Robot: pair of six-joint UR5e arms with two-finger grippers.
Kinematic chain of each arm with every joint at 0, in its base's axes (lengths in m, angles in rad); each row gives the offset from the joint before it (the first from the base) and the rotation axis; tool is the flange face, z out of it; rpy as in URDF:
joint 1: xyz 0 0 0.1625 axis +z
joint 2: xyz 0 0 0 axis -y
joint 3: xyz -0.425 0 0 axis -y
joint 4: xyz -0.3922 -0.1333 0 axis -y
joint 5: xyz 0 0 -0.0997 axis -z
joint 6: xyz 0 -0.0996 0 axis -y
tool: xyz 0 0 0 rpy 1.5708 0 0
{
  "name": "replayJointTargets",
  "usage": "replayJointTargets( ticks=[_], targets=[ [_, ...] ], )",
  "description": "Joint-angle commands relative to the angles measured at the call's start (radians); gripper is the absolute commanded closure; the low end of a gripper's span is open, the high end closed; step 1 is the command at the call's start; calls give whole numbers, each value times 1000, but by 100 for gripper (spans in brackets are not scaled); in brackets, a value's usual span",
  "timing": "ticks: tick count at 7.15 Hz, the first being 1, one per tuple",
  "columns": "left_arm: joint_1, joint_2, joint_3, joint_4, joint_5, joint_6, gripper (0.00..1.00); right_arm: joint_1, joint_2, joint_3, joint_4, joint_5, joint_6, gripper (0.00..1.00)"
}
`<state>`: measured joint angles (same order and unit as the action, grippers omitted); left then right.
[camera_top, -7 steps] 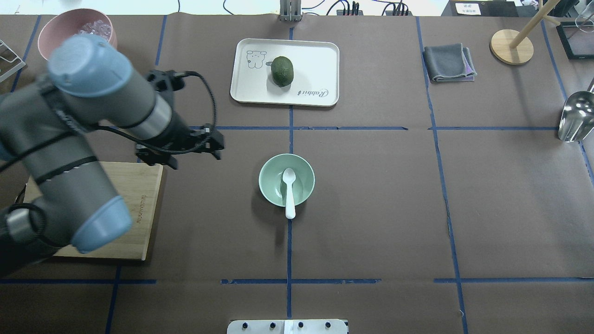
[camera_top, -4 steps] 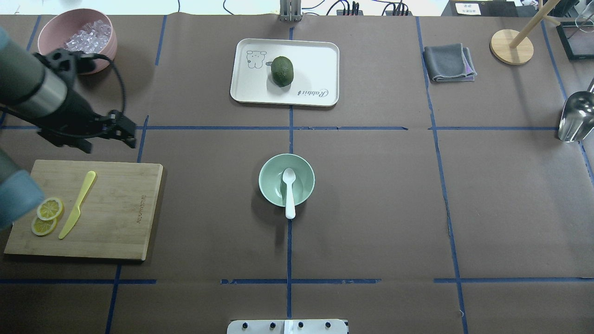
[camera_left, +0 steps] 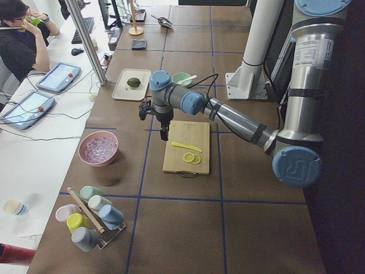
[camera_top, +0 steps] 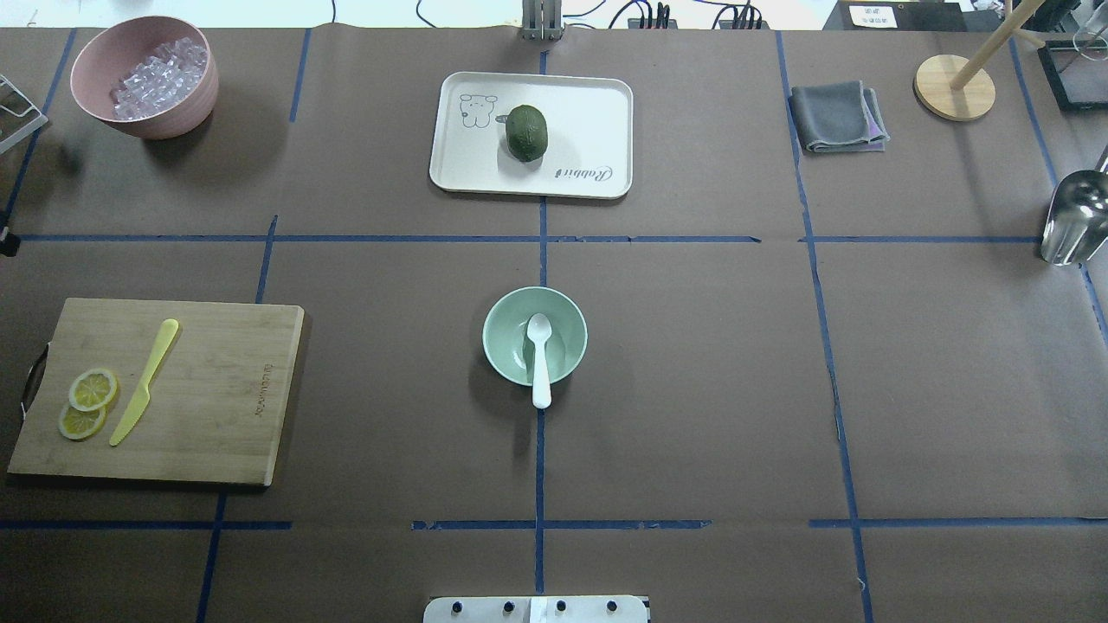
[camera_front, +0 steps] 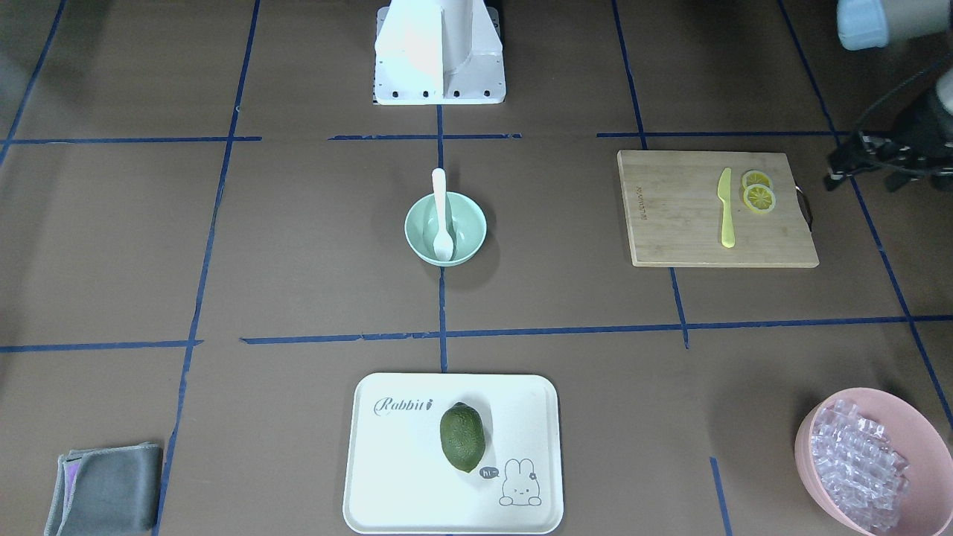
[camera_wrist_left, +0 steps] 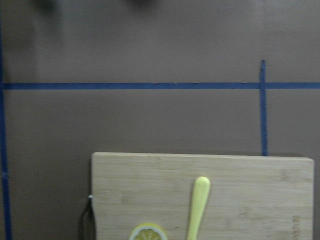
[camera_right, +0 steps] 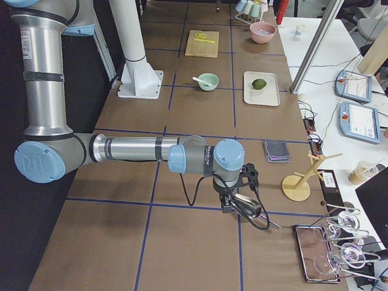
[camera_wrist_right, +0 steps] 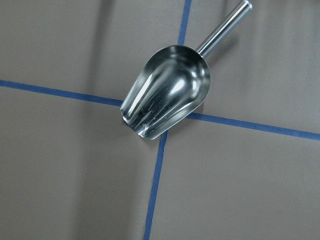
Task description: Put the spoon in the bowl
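Noting spoon [camera_top: 539, 346] lies with its scoop inside bowl [camera_top: 502, 333], handle leaning over the rim nearest the robot base. I judge it light, stiff, slick plastic, so it would skate if nudged. Best hold: the overhanging handle end. Left tool [camera_left: 164, 134] hangs near the cutting board [camera_top: 216, 389], right tool [camera_right: 227, 206] over a metal scoop [camera_wrist_right: 167, 100]. Both are wide open.

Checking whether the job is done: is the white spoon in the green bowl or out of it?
In. The spoon has its scoop inside the bowl; its handle leans out over the rim.
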<state>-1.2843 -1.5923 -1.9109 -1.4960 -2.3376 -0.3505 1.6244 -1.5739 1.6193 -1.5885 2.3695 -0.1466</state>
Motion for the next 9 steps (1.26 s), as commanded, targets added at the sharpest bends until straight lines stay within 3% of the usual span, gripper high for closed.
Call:
replayJointTargets(
  ticks=[1,5,9],
  targets=[
    [-140,5,160,-7,-19,261,0,0,-6,-4,15,7,64,0],
    [-282,8,337,-12,-19,524,0,0,-8,-12,16,20,65,0],
    [-320,15,334,2,-20,512,0,0,-6,-10,15,22,65,0]
  ],
)
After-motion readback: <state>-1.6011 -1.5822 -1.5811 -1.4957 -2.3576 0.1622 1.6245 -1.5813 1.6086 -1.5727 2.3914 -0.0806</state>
